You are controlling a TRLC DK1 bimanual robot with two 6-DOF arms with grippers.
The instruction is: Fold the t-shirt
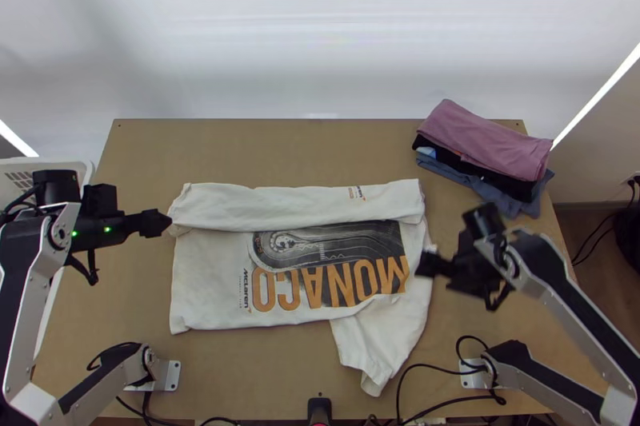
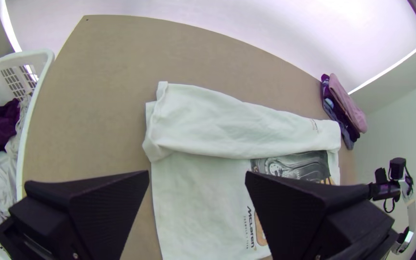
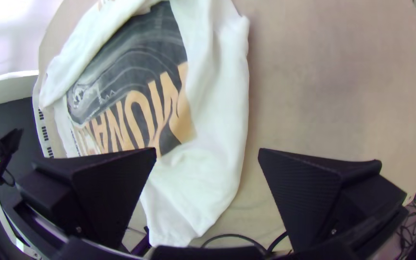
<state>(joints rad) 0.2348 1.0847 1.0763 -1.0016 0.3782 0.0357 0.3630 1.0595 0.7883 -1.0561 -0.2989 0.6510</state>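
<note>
While one sleeve [image 1: 372, 346] of the white T-shirt [image 1: 208, 274] sticks out twd the near edge of the tbl [image 1: 264, 378], the body lies spread mid-tbl, print up. R gripper [image 1: 425, 264] is at the shirt's R side, jaws wide apart, w/ nothing held; hard to say if it touches cloth. L gripper [image 1: 162, 223] is by the L edge, also wide open & holding nothing. White basket [image 2: 38, 103] w/ clothes [image 2: 1, 125] stands L of tbl. Shirt's far part is folded over in a long band. Far R: folded stack [image 1: 484, 138], pink on top.
</note>
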